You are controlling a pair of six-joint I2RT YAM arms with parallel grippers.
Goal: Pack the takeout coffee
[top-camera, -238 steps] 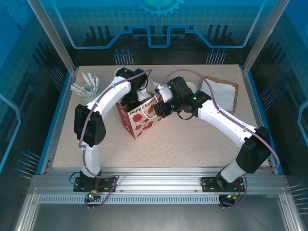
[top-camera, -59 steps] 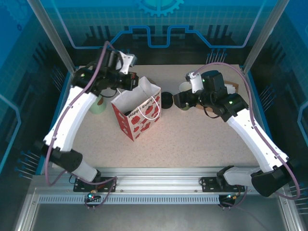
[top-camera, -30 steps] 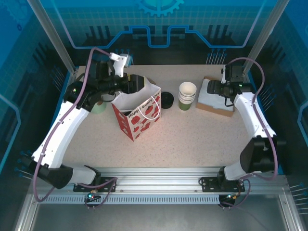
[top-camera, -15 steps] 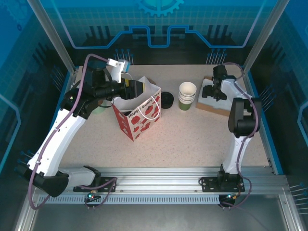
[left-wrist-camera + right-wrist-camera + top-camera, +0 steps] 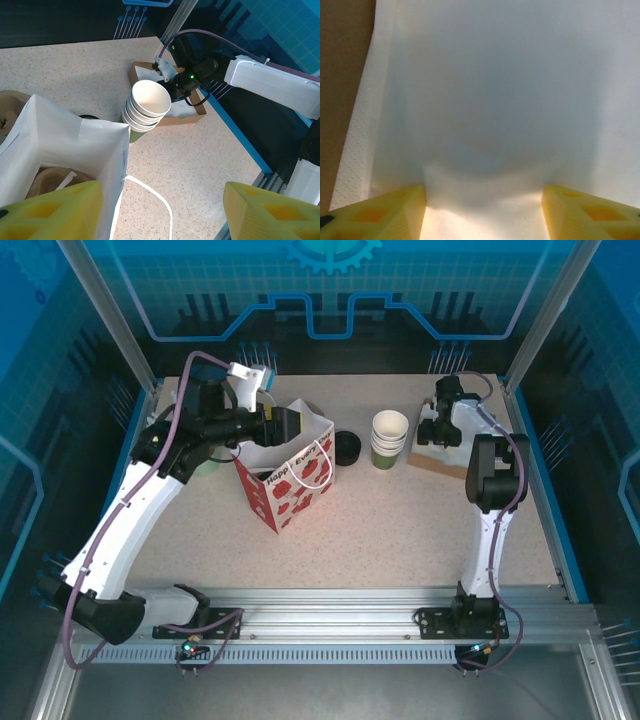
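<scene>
A round black lid (image 5: pixel 346 448) sits just right of the white gift bag (image 5: pixel 292 472) with red apples. From above I cannot tell whether the takeout coffee's green cup is under that lid. My left gripper (image 5: pixel 284 424) hovers open at the bag's top. In the left wrist view, one yellow fingertip (image 5: pixel 50 212) sits over the bag's mouth (image 5: pixel 60 145) and the other is out past its right wall. My right gripper (image 5: pixel 437 430) is down on the white napkins (image 5: pixel 485 90) at the back right, open (image 5: pixel 482 215), with napkin paper lying between its pads.
A stack of lidless green cups (image 5: pixel 389 438) stands between the lid and the brown tray (image 5: pixel 452 462) that holds the napkins. A pale green cup (image 5: pixel 204 466) is half hidden behind my left arm. Brown items (image 5: pixel 50 179) lie inside the bag.
My right arm swung to the back right and came down on the napkins, its jaws now wider open. The left gripper rose over the bag's mouth, turning well to the side.
</scene>
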